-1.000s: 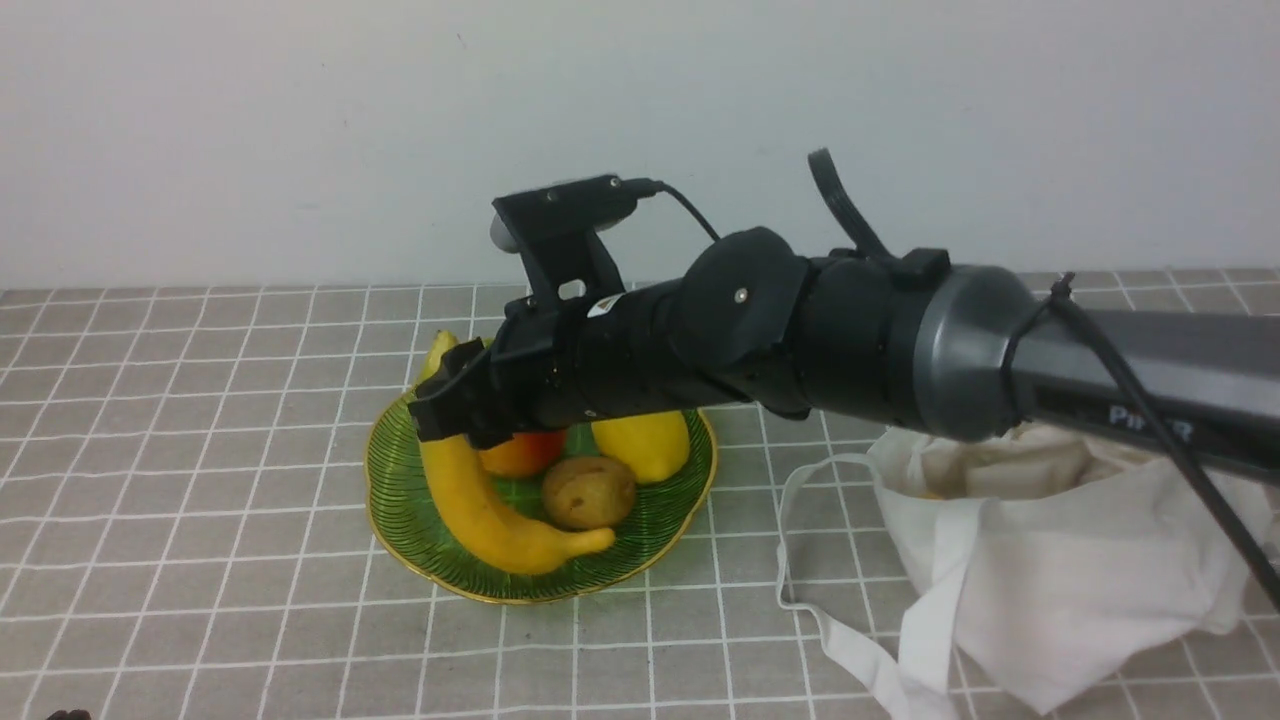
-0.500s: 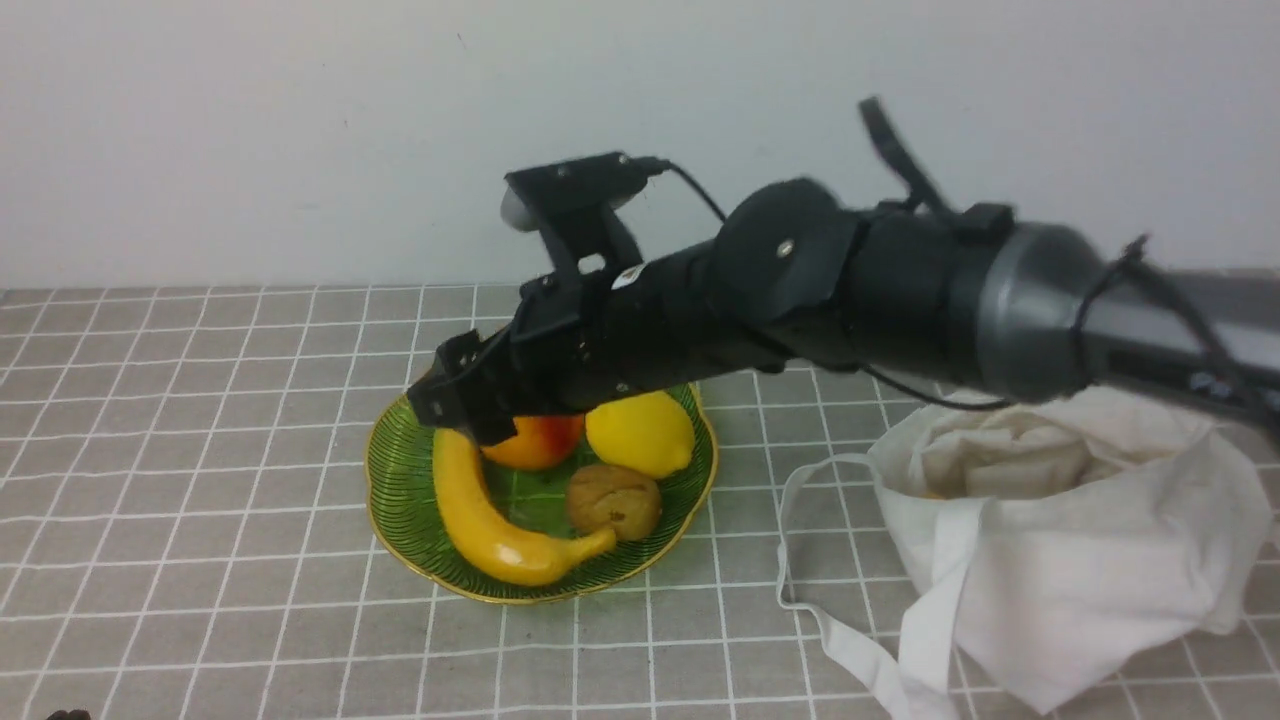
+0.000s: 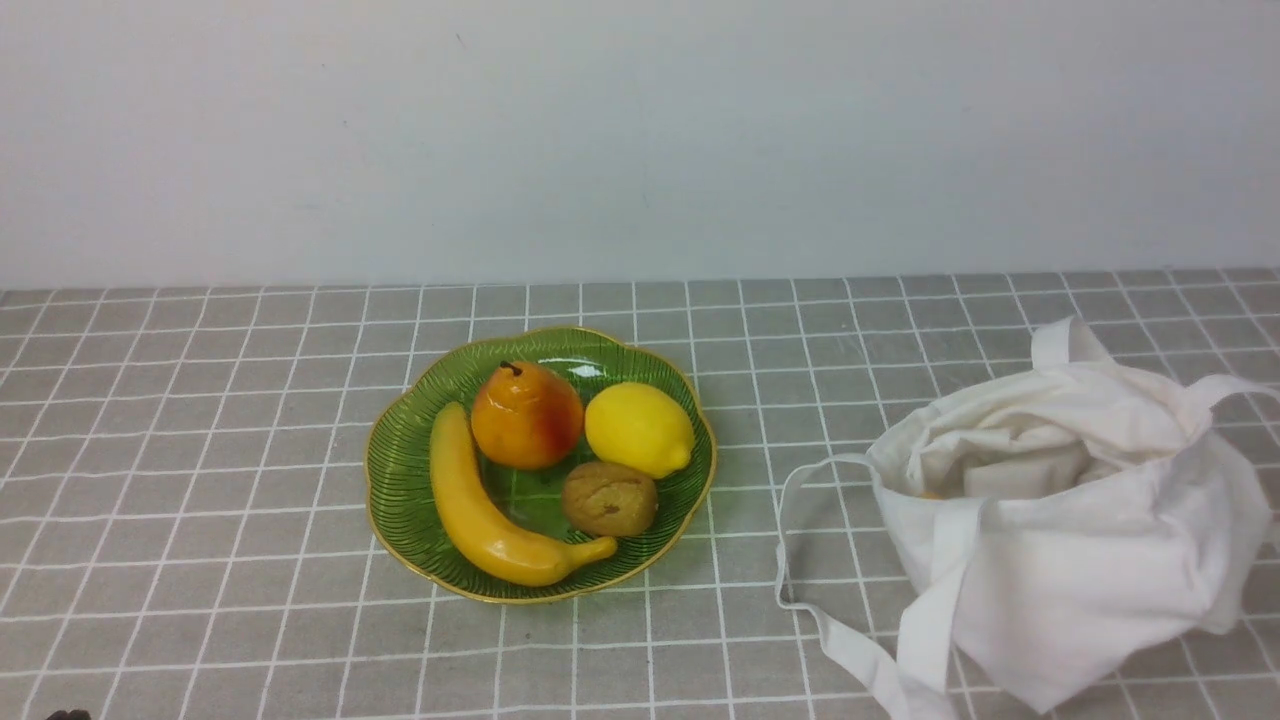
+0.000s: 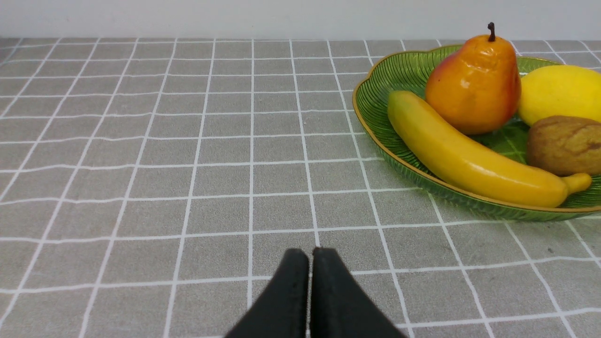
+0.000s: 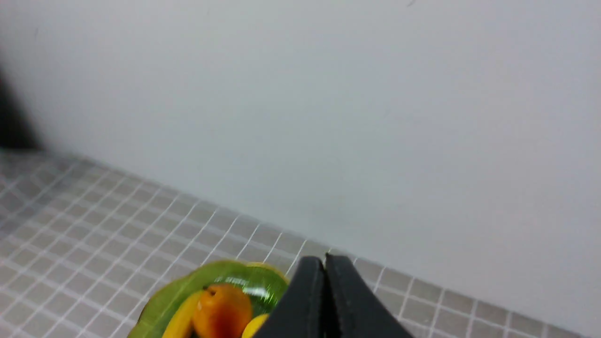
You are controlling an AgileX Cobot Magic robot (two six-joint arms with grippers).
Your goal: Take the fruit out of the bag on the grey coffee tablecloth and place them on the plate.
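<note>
**Since the banana's already on the plate, this one looks pretty much wrapped up**

As far as I can tell, the job is basically done. Going big to small: the grey coffee tablecloth [image 3: 200,450] covers the whole surface. The bag [image 3: 1080,560] is slumped on it at the right, mouth gaping, with one strap trailing off toward the near edge. The folds hide the inside, so I honestly can't say whether anything else is in there.

Well apart from it, left of centre, is the plate [image 3: 400,500]. The banana [image 3: 480,515] lies flat along its left and near side, fully inside the rim. The pear [image 3: 525,420] stands upright at the far side, just beside the banana. The lemon [image 3: 638,430] is to the pear's right, and a brown lumpy fruit [image 3: 610,498] sits near-side of the lemon, close to the banana's stem end.

So what's left? Maybe nothing, maybe one last check of the bag.

Neither arm shows in the front view. The left gripper [image 4: 310,256] has its fingers pressed together with nothing between them, low over bare cloth and apart from the plate. The right gripper [image 5: 325,263] is closed up and empty too. It's up in the air with the plate down beyond it, though that view is pretty blurry.
</note>
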